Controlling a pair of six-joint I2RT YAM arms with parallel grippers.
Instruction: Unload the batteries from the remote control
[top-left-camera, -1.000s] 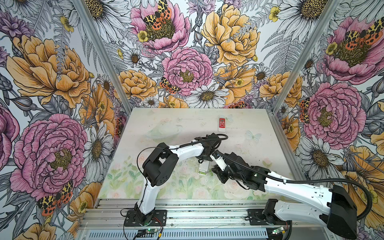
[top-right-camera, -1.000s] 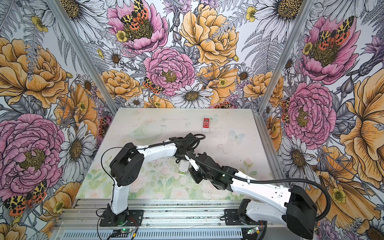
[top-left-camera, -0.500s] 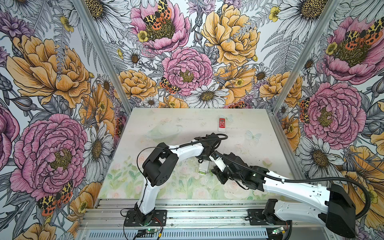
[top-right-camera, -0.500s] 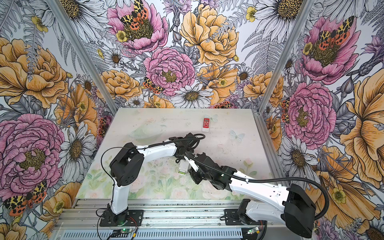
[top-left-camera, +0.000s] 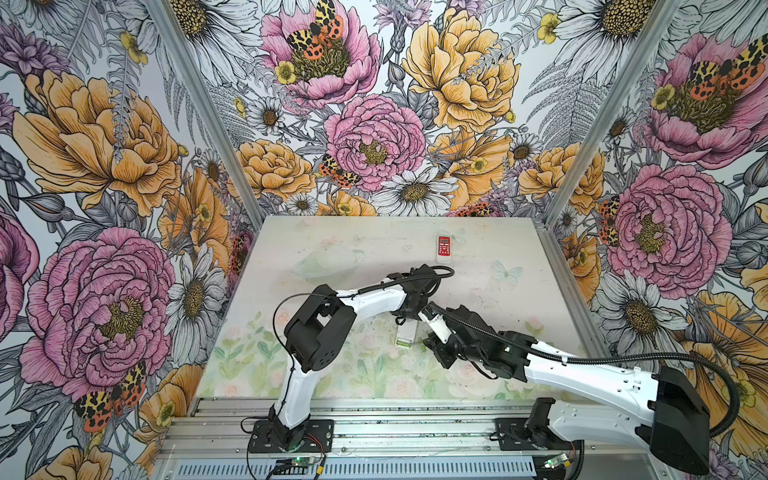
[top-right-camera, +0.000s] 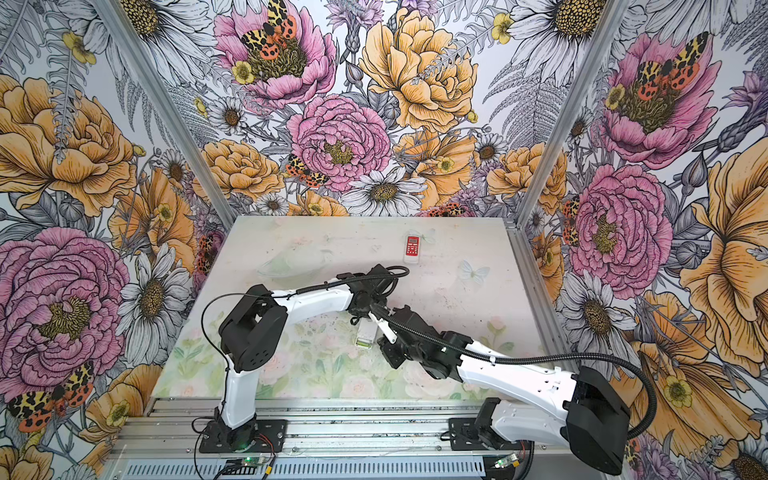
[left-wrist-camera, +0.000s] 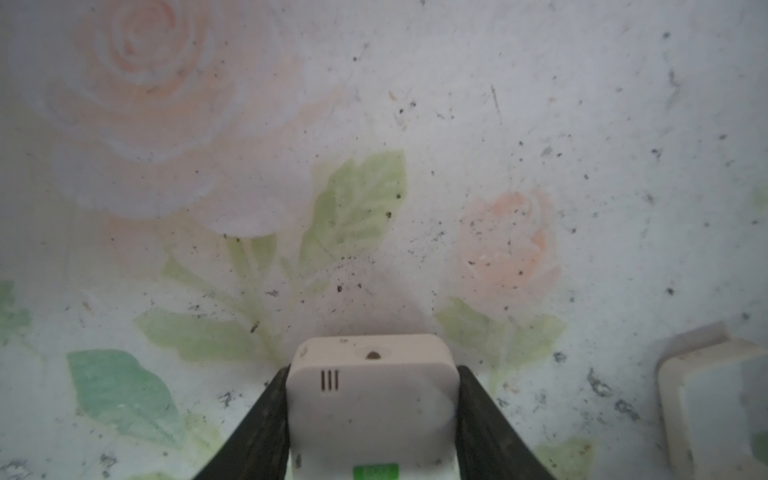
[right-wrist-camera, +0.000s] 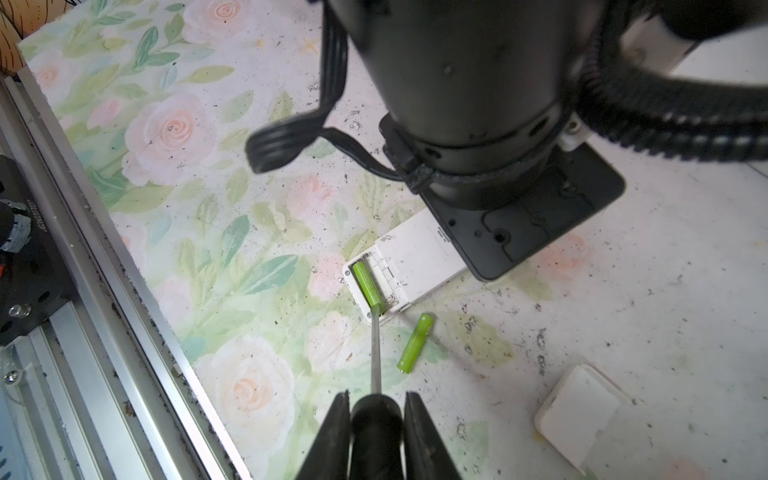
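The white remote control (right-wrist-camera: 419, 253) lies face down near the table's middle with its battery bay open, and my left gripper (left-wrist-camera: 374, 370) is shut on its far end. It shows in both top views (top-left-camera: 406, 334) (top-right-camera: 365, 334). One light green battery (right-wrist-camera: 368, 286) sits in the bay. A second light green battery (right-wrist-camera: 414, 343) lies loose on the table just beside the remote. My right gripper (right-wrist-camera: 377, 397) is shut on a screwdriver's black handle (right-wrist-camera: 376, 419). The thin shaft (right-wrist-camera: 375, 353) reaches to the near end of the seated battery.
A white battery cover (right-wrist-camera: 582, 415) lies on the table near the right gripper, also seen in the left wrist view (left-wrist-camera: 706, 399). A small red-faced remote (top-left-camera: 444, 247) sits at the back. A faint print shows on the tabletop back left. The metal rail (right-wrist-camera: 104, 311) runs along the front edge.
The right arm has edged slightly toward the remote with the screwdriver. The left arm and the remote have stayed where they were.
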